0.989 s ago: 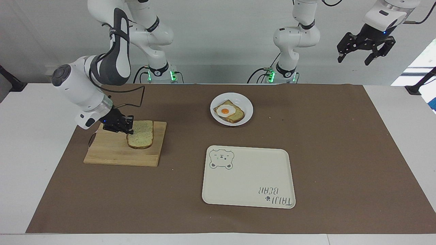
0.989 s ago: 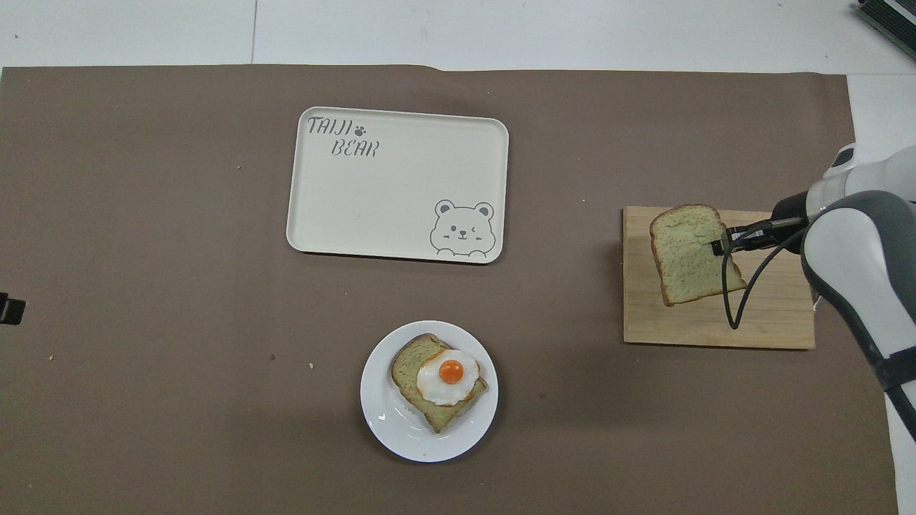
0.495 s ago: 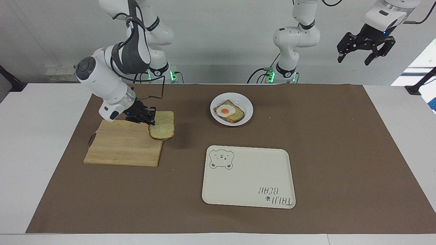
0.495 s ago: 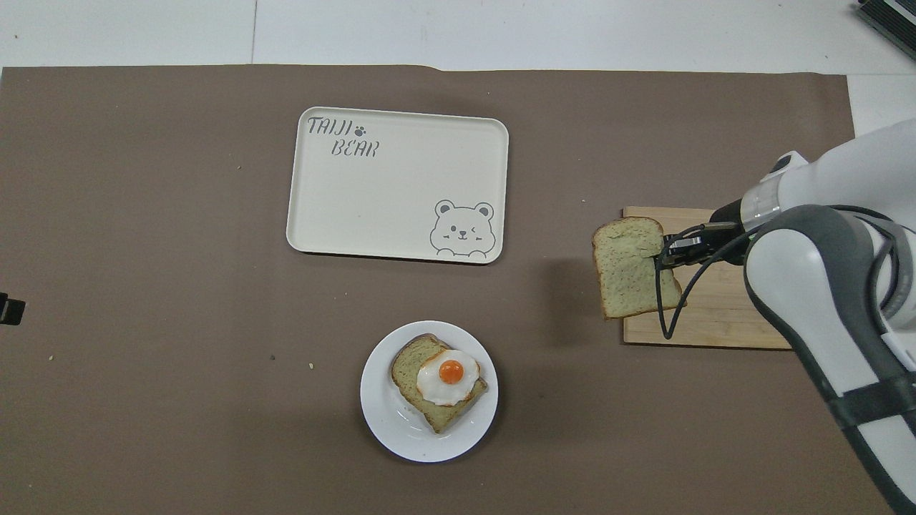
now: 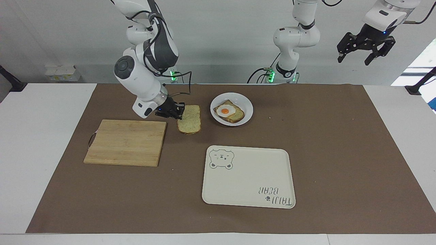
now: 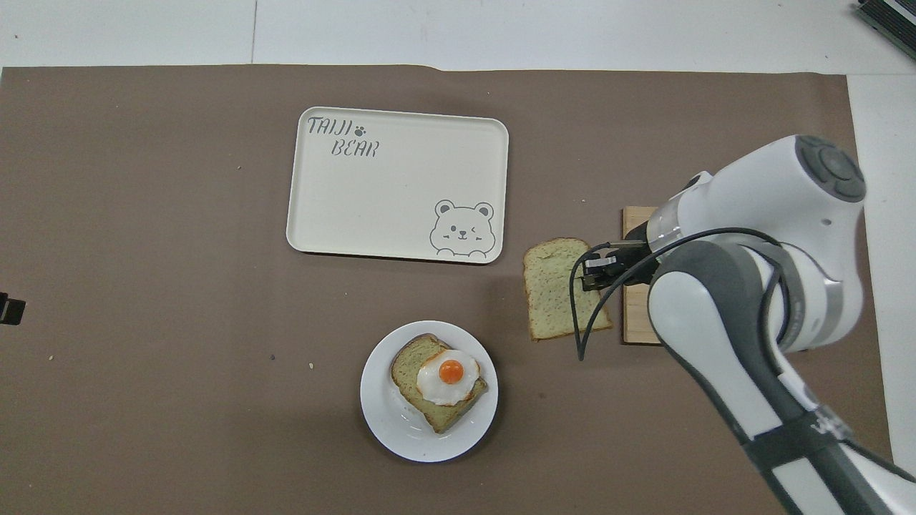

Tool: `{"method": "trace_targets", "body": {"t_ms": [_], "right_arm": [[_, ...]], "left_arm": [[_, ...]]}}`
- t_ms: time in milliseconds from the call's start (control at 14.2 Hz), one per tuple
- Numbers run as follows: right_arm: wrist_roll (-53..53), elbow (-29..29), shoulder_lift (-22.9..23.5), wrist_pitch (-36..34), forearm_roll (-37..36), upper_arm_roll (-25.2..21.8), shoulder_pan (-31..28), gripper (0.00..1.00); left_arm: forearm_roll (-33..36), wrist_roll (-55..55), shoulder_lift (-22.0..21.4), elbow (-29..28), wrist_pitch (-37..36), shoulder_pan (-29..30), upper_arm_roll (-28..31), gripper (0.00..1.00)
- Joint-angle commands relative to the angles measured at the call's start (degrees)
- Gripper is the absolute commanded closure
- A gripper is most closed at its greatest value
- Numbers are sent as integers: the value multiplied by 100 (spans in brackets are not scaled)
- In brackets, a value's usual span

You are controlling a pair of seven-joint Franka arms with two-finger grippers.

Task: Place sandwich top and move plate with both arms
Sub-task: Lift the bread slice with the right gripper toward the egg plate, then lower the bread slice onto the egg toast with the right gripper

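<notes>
The sandwich top point(image 5: 189, 119) point(image 6: 559, 288), a pale speckled slice with a brown crust, hangs in the air over the brown mat between the wooden board and the plate. My right gripper point(image 5: 177, 112) point(image 6: 591, 273) is shut on its edge. The small white plate point(image 5: 246, 102) point(image 6: 383, 422) holds a bread slice with a fried egg point(image 5: 226, 110) point(image 6: 449, 373). My left gripper point(image 5: 366, 47) is open and waits high up at the left arm's end of the table; in the overhead view only its tip point(image 6: 10, 309) shows.
A bare wooden cutting board point(image 5: 124, 142) point(image 6: 635, 272) lies toward the right arm's end, mostly hidden under the arm in the overhead view. A cream bear tray point(image 5: 248, 177) point(image 6: 397, 186) lies farther from the robots than the plate. A brown mat point(image 5: 340, 153) covers the table.
My right gripper has lifted the sandwich top off the cutting board and carried it toward the plate. The left arm has not moved.
</notes>
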Motion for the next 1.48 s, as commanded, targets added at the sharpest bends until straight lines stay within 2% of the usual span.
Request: {"method": "trace_targets", "body": {"t_ms": [0, 141, 353, 636, 989, 1201, 1413], "right_arm": [[768, -210, -73, 492, 119, 14, 591, 100], [999, -280, -73, 757, 119, 14, 829, 100], [1324, -306, -64, 793, 119, 14, 1242, 100], [1824, -649, 24, 1337, 119, 14, 1761, 100], [2177, -851, 24, 1425, 119, 14, 2043, 100], [2325, -1036, 181, 1951, 119, 5, 2358, 100], [2379, -1045, 252, 2006, 110, 14, 2360, 100]], "left_arm": [[-62, -23, -128, -132, 20, -10, 31, 0], [-62, -23, -128, -132, 20, -10, 31, 0], [-62, -23, -128, -132, 20, -10, 31, 0], [-62, -23, -128, -132, 20, -10, 31, 0], [-62, -23, -128, -132, 20, -10, 31, 0], [-62, -23, -128, -132, 20, -10, 31, 0], [-62, -23, -128, -132, 20, -10, 31, 0]]}}
